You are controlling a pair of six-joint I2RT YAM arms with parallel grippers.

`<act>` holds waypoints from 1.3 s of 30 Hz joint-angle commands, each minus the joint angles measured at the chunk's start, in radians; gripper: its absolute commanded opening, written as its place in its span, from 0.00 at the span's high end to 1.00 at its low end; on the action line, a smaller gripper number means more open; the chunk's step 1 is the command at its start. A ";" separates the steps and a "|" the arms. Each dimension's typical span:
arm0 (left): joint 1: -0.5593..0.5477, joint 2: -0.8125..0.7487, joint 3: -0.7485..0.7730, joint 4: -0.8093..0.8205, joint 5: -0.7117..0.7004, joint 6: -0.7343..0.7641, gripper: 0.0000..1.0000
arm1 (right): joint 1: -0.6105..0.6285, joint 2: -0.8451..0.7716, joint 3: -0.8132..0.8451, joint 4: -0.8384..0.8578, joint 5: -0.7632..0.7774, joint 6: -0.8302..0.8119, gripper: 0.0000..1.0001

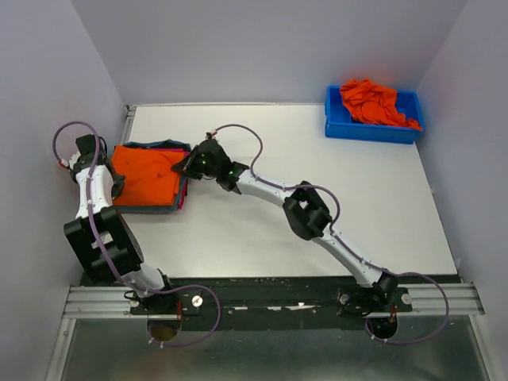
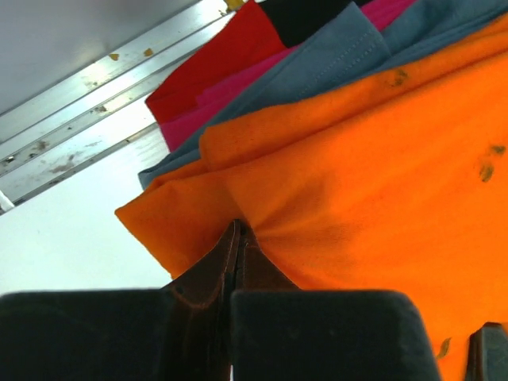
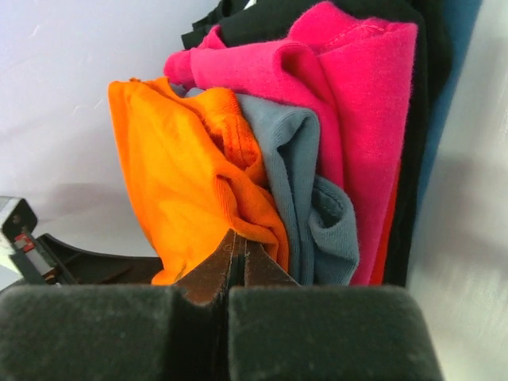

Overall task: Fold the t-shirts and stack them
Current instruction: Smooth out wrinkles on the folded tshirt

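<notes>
1. Top view: the left pincer [image 1: 119, 181] and the right pincer [image 1: 189, 165] sat at opposite edges of the top orange t-shirt [image 1: 149, 176], which lay between them on a folded stack. Far beyond the right pincer, at the back corner of the table [image 1: 317, 159], the blue bin [image 1: 373, 133] held loose orange t-shirts [image 1: 371, 101], probably waiting their turn.
2. Left wrist view: the left pincer's jaws were pressed together to a slit, with a thin pinch of the orange edge at their tips. The cloth puckered toward the tips, which suggested a grip rather than a mere touch. Just beyond the tips, a grey-blue t-shirt [image 2: 333, 63] and a red-pink t-shirt [image 2: 206, 115] showed from under the orange one.
3. Right wrist view: the right pincer's jaws were likewise closed narrow on an orange fold. Beside the tips, to their right, ran the grey-blue and pink layers. Holding both sides likely served to draw the top shirt flat and square over the pile.
</notes>
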 commanded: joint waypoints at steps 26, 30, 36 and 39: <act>-0.616 -0.223 -0.053 0.373 0.172 0.047 0.71 | -0.304 -1.143 -1.422 0.373 -0.075 -0.447 0.52; -0.758 -0.246 -0.165 0.532 0.142 0.044 0.41 | -0.337 -1.395 -1.580 0.204 0.091 -0.589 0.06; -0.931 -0.240 -0.312 0.756 0.050 0.085 0.01 | -0.361 -1.689 -1.712 0.008 0.304 -0.727 0.00; -1.009 -0.242 -0.403 0.882 0.008 0.126 0.01 | -0.361 -1.787 -1.793 -0.009 0.370 -0.750 0.00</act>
